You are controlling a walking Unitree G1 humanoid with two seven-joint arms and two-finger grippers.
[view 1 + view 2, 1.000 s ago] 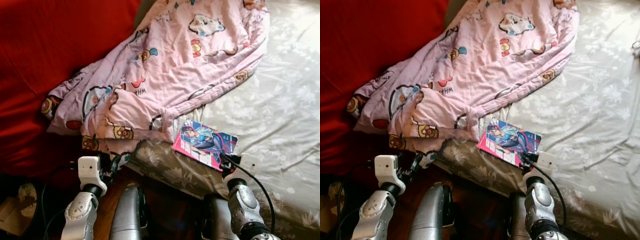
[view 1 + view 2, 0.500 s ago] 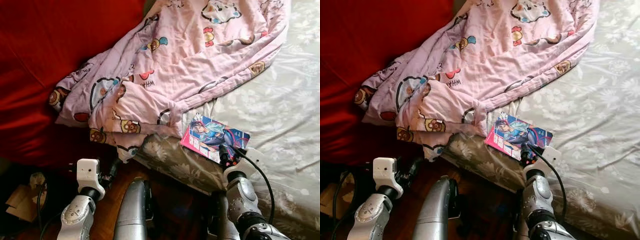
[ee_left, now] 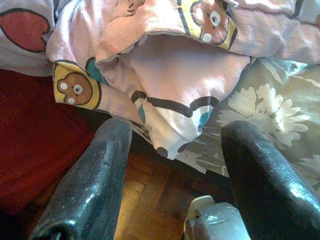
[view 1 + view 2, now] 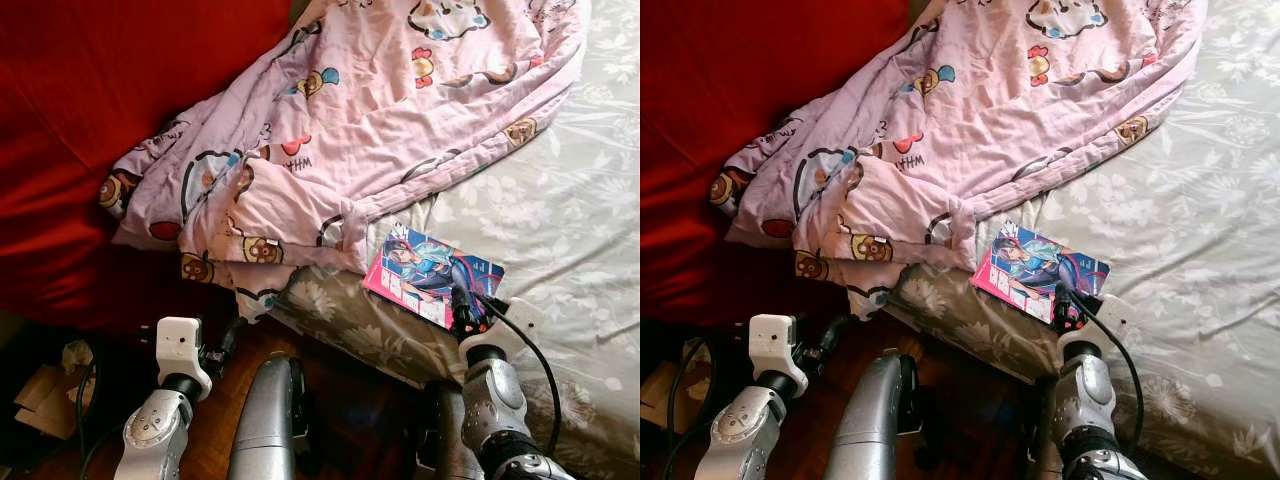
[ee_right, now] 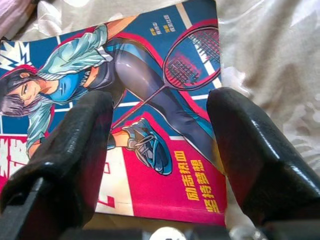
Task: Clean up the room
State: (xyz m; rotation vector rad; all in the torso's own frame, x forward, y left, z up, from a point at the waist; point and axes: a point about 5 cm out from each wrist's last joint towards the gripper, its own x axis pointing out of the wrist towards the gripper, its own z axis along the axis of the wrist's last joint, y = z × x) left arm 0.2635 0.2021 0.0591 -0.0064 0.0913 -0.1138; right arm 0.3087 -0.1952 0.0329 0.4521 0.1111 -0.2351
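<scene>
Right gripper (image 5: 160, 165) spread wide over the comic book (image 4: 432, 274), which lies flat near the bed (image 4: 560, 210) edge beside the pink blanket (image 4: 360, 120), probably lining up a grab. Left gripper (image 3: 175, 175) spread too, low by the blanket's hanging corner, apparently idle.

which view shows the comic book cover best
The right wrist view: the comic book lies close, between the open right gripper fingers, artwork and print clear. Both eye views show it small on the bed edge.
</scene>
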